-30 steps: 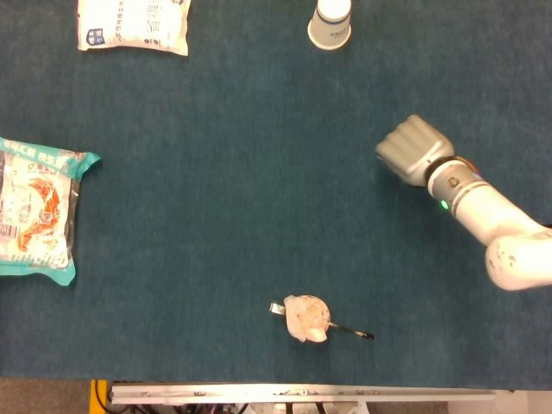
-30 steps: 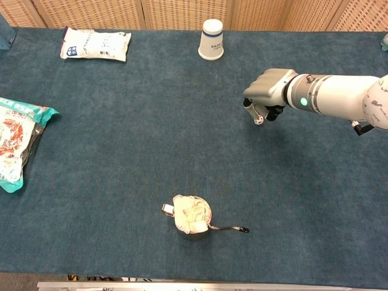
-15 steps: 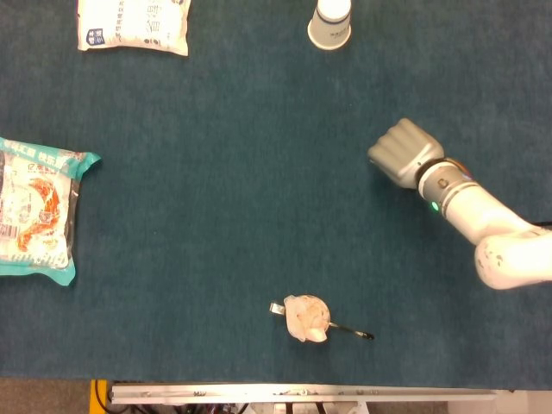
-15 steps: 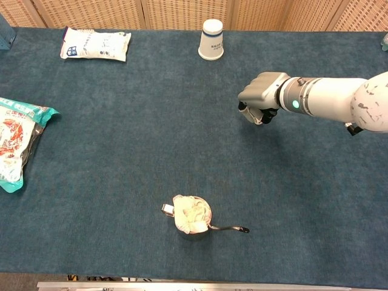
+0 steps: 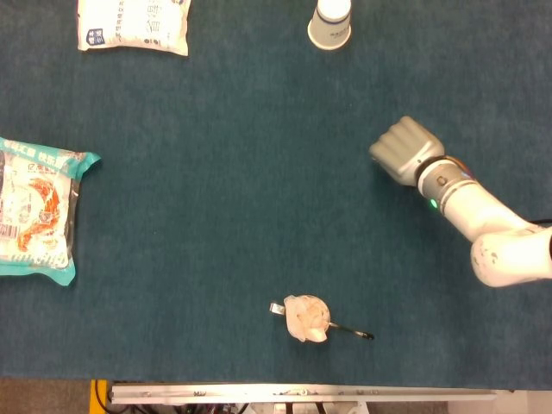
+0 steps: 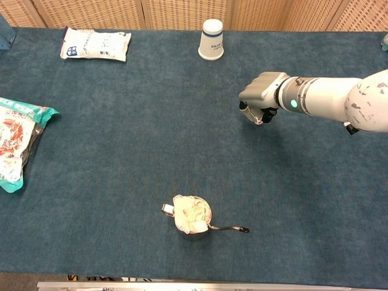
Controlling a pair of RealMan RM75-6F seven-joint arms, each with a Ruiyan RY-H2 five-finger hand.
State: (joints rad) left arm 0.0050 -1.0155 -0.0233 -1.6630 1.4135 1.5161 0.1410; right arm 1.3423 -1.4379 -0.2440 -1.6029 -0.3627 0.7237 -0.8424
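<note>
My right hand [image 5: 403,151] [image 6: 262,96] rests on the blue cloth at right of centre, fingers curled into a fist with nothing in them. A small metal pot [image 5: 306,317] [image 6: 192,214] with a thin handle, stuffed with crumpled pale paper, stands near the front edge, well below and left of the hand. An upturned white paper cup [image 5: 330,24] [image 6: 211,39] sits at the back, beyond the hand. My left hand shows in neither view.
A white snack bag [image 5: 134,24] [image 6: 96,44] lies at the back left. A teal and orange packet [image 5: 34,210] [image 6: 14,139] lies at the left edge. The table's front rail [image 5: 293,394] runs along the bottom.
My right hand moved a little left and slightly down over the second, then held nearly still. Nothing else moved.
</note>
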